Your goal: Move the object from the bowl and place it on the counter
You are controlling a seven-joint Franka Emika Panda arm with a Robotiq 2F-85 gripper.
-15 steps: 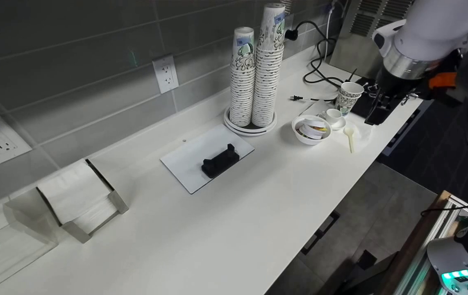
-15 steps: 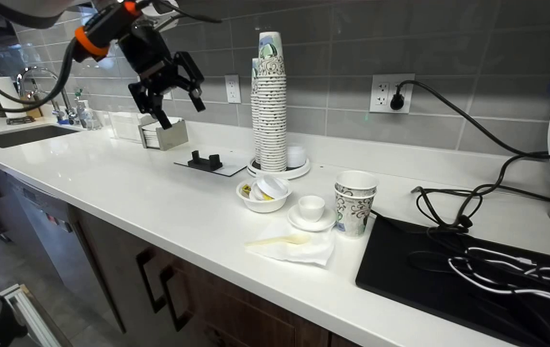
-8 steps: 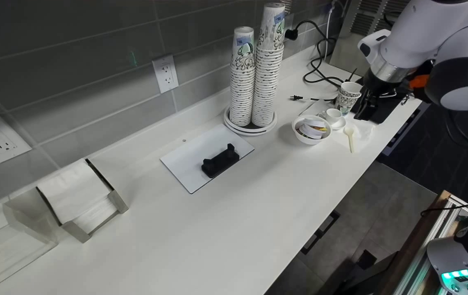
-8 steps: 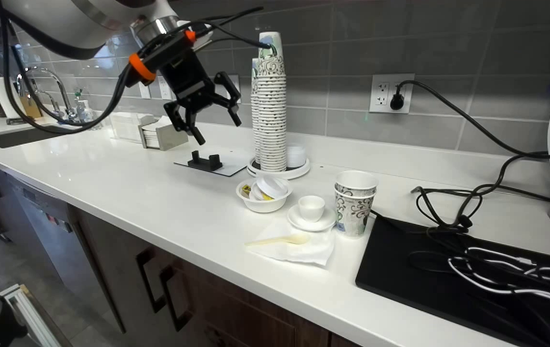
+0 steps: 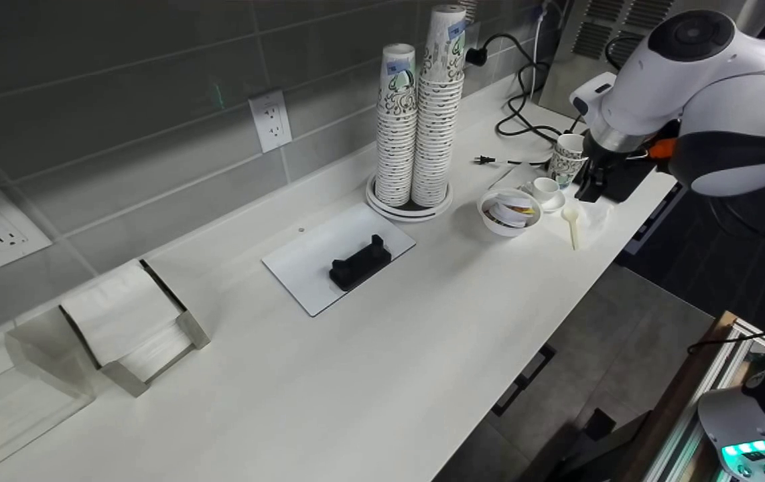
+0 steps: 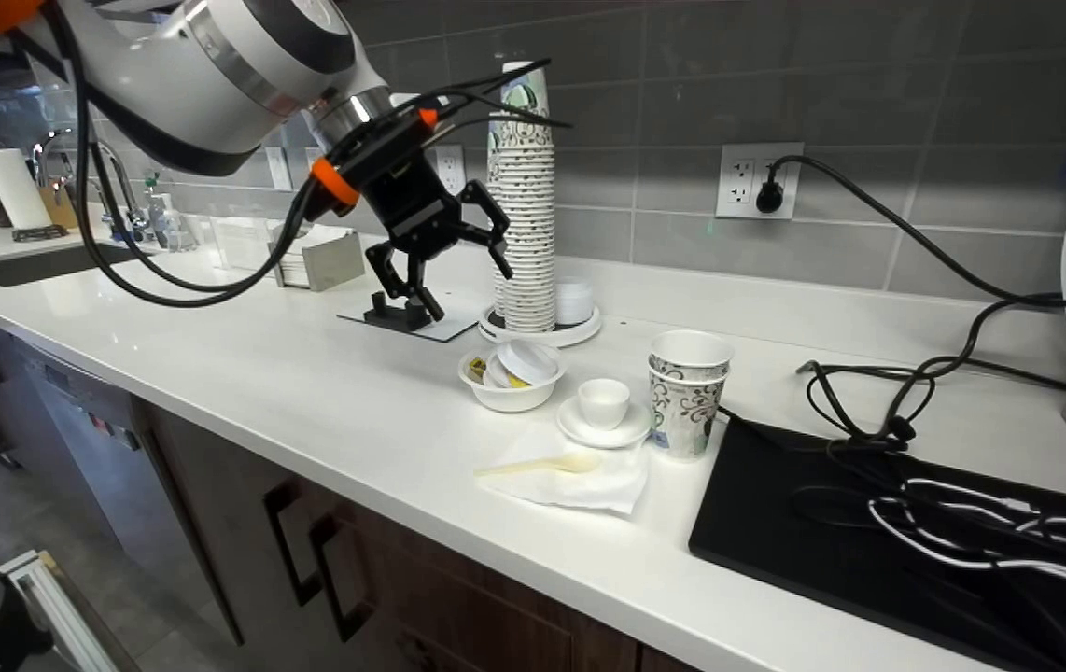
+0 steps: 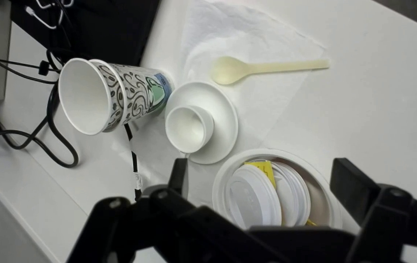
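Note:
The white bowl stands on the white counter [image 5: 356, 375] in both exterior views [image 5: 504, 231] [image 6: 510, 401]. In the wrist view its rim [image 7: 267, 152] shows, with its lower part hidden behind my gripper. White plastic lids [image 7: 254, 201] lie tilted inside it, with a yellow packet [image 7: 261, 168] between them; the lids also show in an exterior view [image 6: 525, 361]. My gripper [image 6: 469, 287] is open and empty, above the counter and apart from the bowl. In the wrist view its fingers [image 7: 352, 186] stand wide on either side of the bowl.
A small white cup [image 6: 604, 403] on a saucer stands beside the bowl, near two nested paper cups [image 6: 687, 411]. A spoon [image 6: 542, 465] lies on a napkin. Tall cup stacks [image 6: 526, 243] stand behind. A black holder [image 5: 360, 264] sits on a white board. A black slab [image 6: 804, 523] carries cables.
My gripper has moved lower and closer to the bowl, rightward and down in an exterior view. It stays open. The bowl and its contents have not moved.

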